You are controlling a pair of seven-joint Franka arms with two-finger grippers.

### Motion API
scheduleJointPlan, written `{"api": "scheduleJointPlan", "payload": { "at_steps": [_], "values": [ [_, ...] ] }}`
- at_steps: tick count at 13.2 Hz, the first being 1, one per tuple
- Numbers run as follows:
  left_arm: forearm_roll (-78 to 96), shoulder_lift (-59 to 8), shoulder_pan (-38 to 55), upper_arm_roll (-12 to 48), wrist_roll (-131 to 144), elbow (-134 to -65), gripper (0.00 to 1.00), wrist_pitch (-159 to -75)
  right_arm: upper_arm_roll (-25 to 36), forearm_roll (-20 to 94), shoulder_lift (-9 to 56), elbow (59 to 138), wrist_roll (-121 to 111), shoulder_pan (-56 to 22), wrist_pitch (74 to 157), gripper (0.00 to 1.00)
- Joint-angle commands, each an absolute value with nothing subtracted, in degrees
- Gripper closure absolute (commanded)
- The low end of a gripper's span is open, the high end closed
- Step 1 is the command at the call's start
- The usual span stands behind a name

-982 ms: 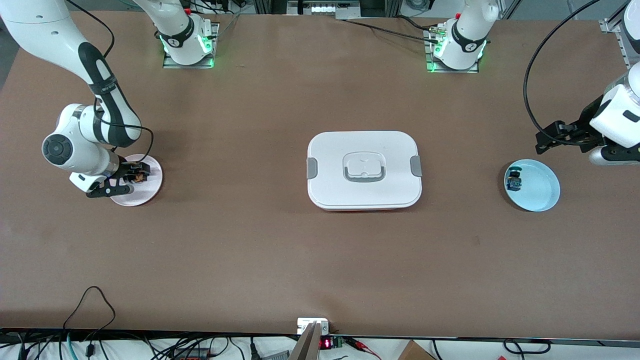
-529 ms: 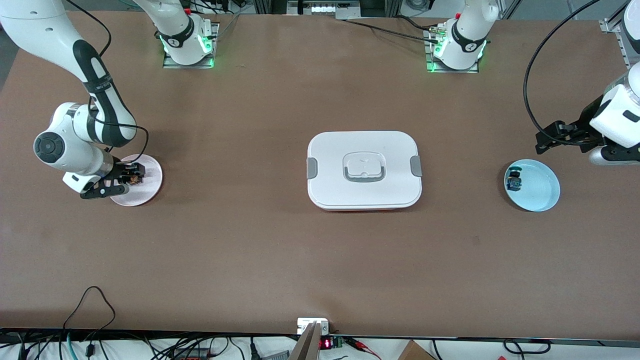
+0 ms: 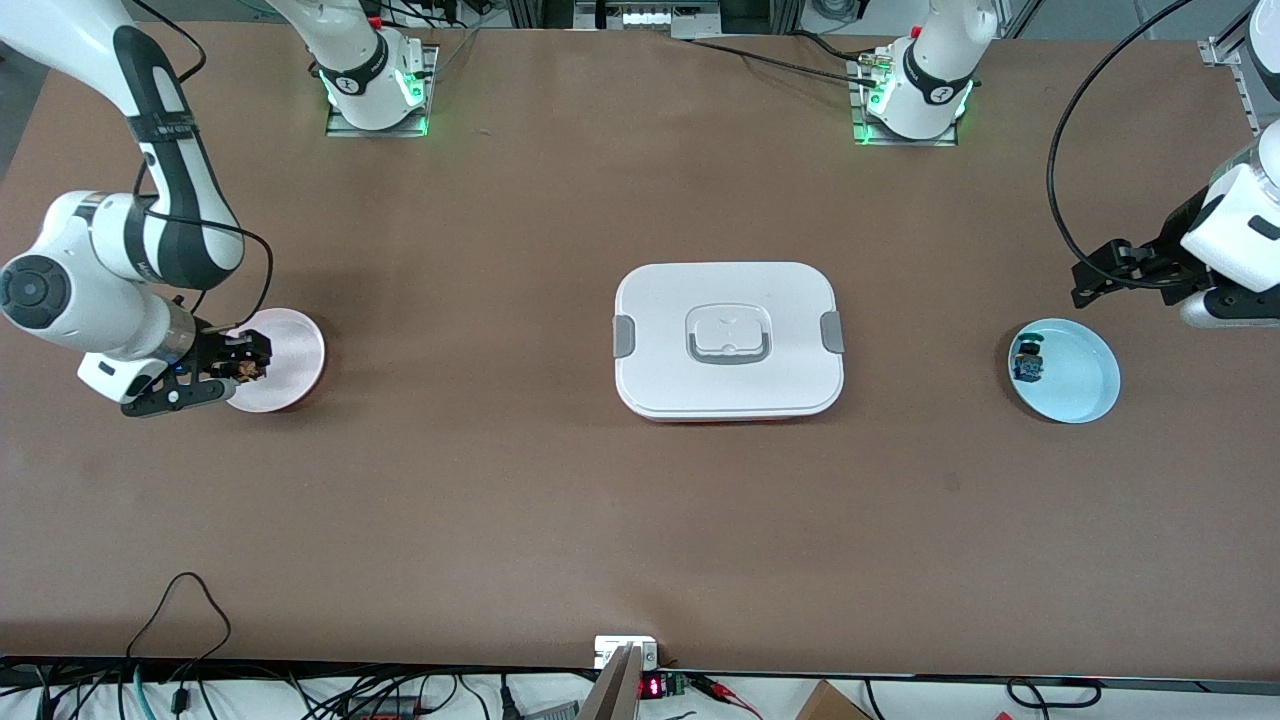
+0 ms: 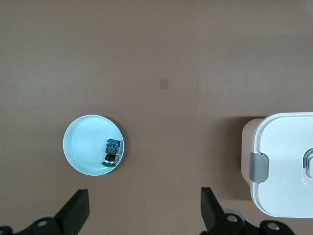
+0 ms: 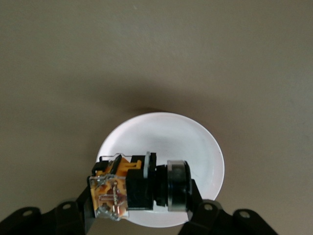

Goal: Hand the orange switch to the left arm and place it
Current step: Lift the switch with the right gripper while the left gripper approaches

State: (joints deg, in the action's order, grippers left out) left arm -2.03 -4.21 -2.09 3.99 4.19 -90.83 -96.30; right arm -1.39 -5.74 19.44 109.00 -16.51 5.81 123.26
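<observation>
At the right arm's end of the table, the orange switch (image 3: 243,369) is being held clear of the surface by the right gripper (image 3: 240,368), above the edge of a pale pink plate (image 3: 285,360). In the right wrist view the jaws are seen pinching the switch (image 5: 139,188) lengthwise by its two ends, the orange block at one end and the round grey-ringed button at the other, with the plate (image 5: 161,142) lying bare below.

Near the middle of the table the box (image 3: 728,340) is being left untouched, lid on, grey clips at both short sides, grey-edged handle recessed in the top. It is being kept well apart from both grippers.

Toward the left arm's end, a blue-and-black switch (image 3: 1027,362) is lying in a light blue plate (image 3: 1080,385), close to the rim on the side toward the box. The left gripper (image 3: 1100,280) is being held in the air above the bare table just beside that plate, the arm waiting. In the left wrist view its fingers (image 4: 76,213) are shown spread wide with nothing between them, the blue plate (image 4: 80,147) and one clipped end of the box (image 4: 283,166) lying below.
</observation>
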Motion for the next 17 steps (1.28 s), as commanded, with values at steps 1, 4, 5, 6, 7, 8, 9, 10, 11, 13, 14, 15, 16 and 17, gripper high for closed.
{"api": "scheduleJointPlan", "payload": {
  "at_steps": [1, 4, 5, 6, 7, 8, 9, 10, 11, 13, 14, 15, 16, 17],
  "values": [
    [-3.0, -5.6, -1.8, 4.1, 4.0, -89.1, 0.0, -94.7, -6.2, -5.6, 17.9, 102.4, -17.2, 6.1, 115.5, 0.94],
    [-2.1, -6.8, -2.5, 4.4, 3.3, -88.9, 0.0, -92.1, -13.0, -1.9, 16.4, 95.9, -17.1, 6.0, 110.2, 0.94],
    [-1.2, -6.8, -2.5, 4.4, 2.5, -88.4, 0.0, -90.1, -13.6, -0.2, 15.8, 94.8, -17.4, 5.7, 108.6, 0.94],
    [5.0, -6.8, -2.7, 4.0, 2.4, -87.6, 0.0, -87.9, -14.1, 1.7, 15.2, 94.2, -19.5, 5.1, 106.6, 0.94],
    [12.8, -6.9, -4.0, 3.5, 2.5, -86.8, 0.0, -85.2, -14.4, 4.8, 14.5, 93.6, -23.5, 4.7, 104.8, 0.94],
    [18.6, -7.1, -6.7, 3.5, 2.3, -86.7, 0.0, -82.2, -14.4, 9.1, 13.8, 92.9, -28.3, 4.4, 103.9, 0.94],
    [25.4, -7.9, -8.9, 3.7, 2.1, -86.8, 0.0, -78.9, -14.4, 13.7, 12.9, 92.8, -32.3, 4.3, 103.2, 0.94],
    [33.0, -9.6, -10.4, 3.6, 2.1, -86.9, 0.0, -75.2, -14.4, 17.5, 12.4, 92.8, -35.5, 4.2, 102.5, 0.94],
    [40.9, -11.2, -12.8, 3.6, 2.0, -87.4, 0.0, -72.0, -14.4, 20.3, 11.7, 92.7, -38.6, 3.9, 102.6, 0.94],
    [53.0, -15.4, -14.4, 3.7, 2.0, -88.6, 0.0, -67.3, -14.4, 23.8, 10.3, 92.7, -45.1, 1.0, 102.9, 0.94],
    [56.7, -16.3, -14.3, 3.9, 2.2, -89.7, 0.0, -67.0, -14.4, 27.6, 10.2, 92.7, -47.3, -0.8, 103.2, 0.94],
    [60.0, -17.0, -14.3, 4.1, 1.9, -91.2, 0.0, -67.1, -14.5, 33.9, 10.0, 92.8, -48.8, -2.6, 104.0, 0.94],
    [66.3, -18.2, -14.3, 4.2, 0.7, -93.7, 0.0, -67.1, -14.5, 39.4, 10.1, 93.0, -50.2, -4.1, 104.1, 0.94],
    [72.0, -18.3, -14.2, 4.2, -1.2, -97.2, 0.0, -67.3, -14.5, 44.5, 10.3, 93.2, -52.1, -5.3, 104.2, 0.94]
  ]
}}
